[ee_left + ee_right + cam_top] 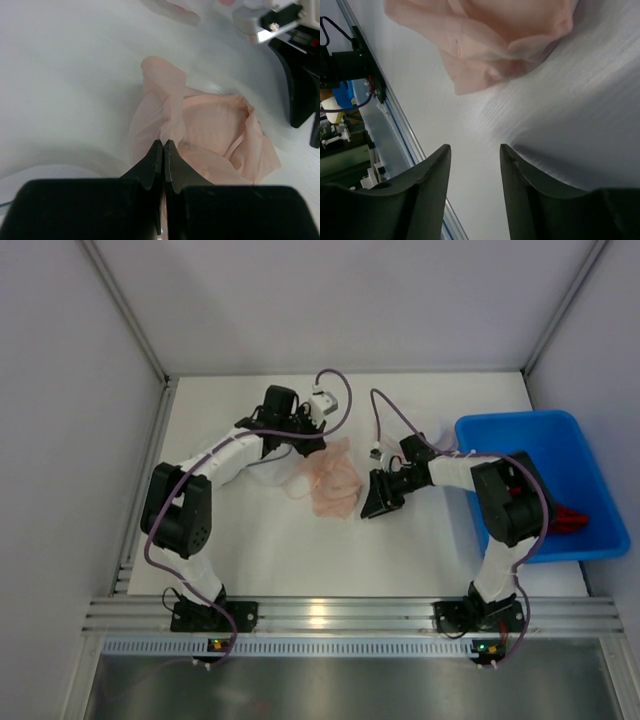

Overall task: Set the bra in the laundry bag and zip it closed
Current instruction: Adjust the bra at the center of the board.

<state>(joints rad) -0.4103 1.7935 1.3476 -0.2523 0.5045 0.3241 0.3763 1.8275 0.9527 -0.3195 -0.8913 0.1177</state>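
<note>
Across the whole workspace lies the white table (pixel 250 540), matte and faintly ribbed in the wrist views. Against its right edge sits a rectangular blue plastic bin (pixel 575 465) with smooth walls; 1 small red object (pixel 568 520) lies in its near right corner, partly behind the right arm.

At the middle of the table rests a crumpled heap of thin peach fabric with soft, loose folds (pixel 210 130); whether that is the bra I cannot tell. The heap's near hem lies flat on the table (pixel 485 40).

The left gripper (pixel 312 438) is at the heap's far left edge, its 2 black fingers pressed together on an upstanding fold of fabric (pixel 164 147). The right gripper (pixel 368 496) is just beside the heap's right side, released, its 2 fingers spread apart over bare table (pixel 475 150) and not touching the fabric.

Thin purple cables (pixel 340 390) loop above both wrists.
</note>
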